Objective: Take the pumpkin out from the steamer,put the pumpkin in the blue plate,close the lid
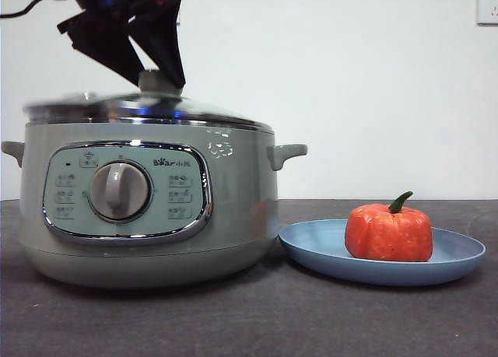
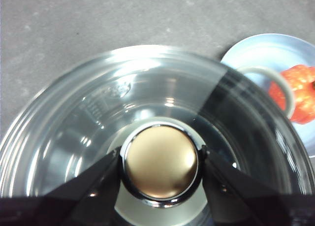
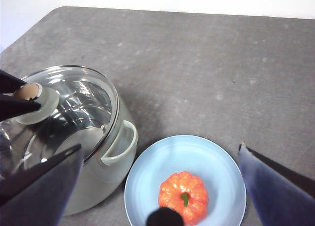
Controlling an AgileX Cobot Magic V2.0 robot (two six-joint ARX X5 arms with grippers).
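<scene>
The sage-green steamer [image 1: 148, 209] stands at the left with the glass lid [image 1: 144, 110] lying on its rim. My left gripper [image 1: 159, 78] comes down from above, and its jaws are shut on the lid's knob [image 2: 161, 161]. The pumpkin [image 1: 389, 231] sits upright on the blue plate [image 1: 311, 252], just right of the steamer. My right gripper [image 3: 161, 146] hangs open and empty above the plate [image 3: 211, 167] and the pumpkin [image 3: 183, 191]. It is out of the front view. The steamer [image 3: 106, 172] and the lid [image 3: 78, 105] also show in the right wrist view.
The dark grey table [image 1: 249, 326] runs in front of the pot and the plate. A white wall stands behind, with a socket [image 1: 487, 7] at the top right. The steamer's side handle [image 1: 286, 152] points towards the plate.
</scene>
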